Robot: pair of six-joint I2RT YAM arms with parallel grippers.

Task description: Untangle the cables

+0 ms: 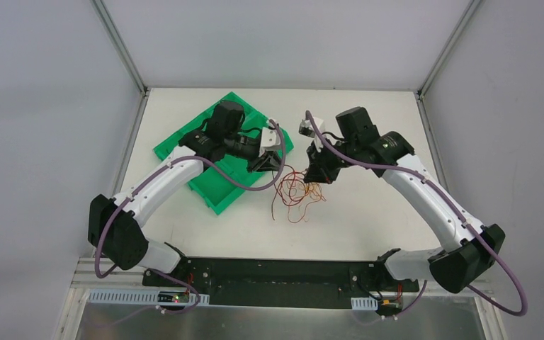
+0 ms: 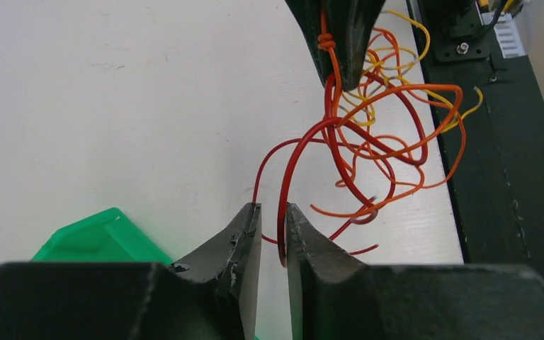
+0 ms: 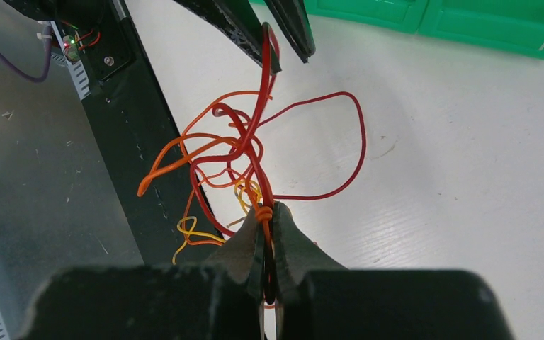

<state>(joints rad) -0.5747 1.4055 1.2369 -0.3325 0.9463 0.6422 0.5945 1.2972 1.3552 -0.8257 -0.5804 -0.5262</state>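
The cables (image 1: 299, 190) are a small tangle of red, orange and yellow wires above the white table between my two grippers. My right gripper (image 3: 268, 209) is shut on a red and an orange wire, with an orange knot (image 3: 263, 211) at its fingertips; it shows in the top view (image 1: 316, 174) at the tangle's upper right. My left gripper (image 2: 272, 207) stands narrowly open with a red wire loop (image 2: 283, 177) running into the gap, against the right finger; it shows in the top view (image 1: 273, 165) at the tangle's upper left. The tangle (image 2: 379, 134) hangs wholly lifted between them.
A green tray (image 1: 216, 191) lies under the left arm, just left of the tangle, and shows in the right wrist view (image 3: 467, 21). The black base rail (image 1: 276, 273) runs along the near table edge; some wire ends reach toward it (image 2: 503, 177).
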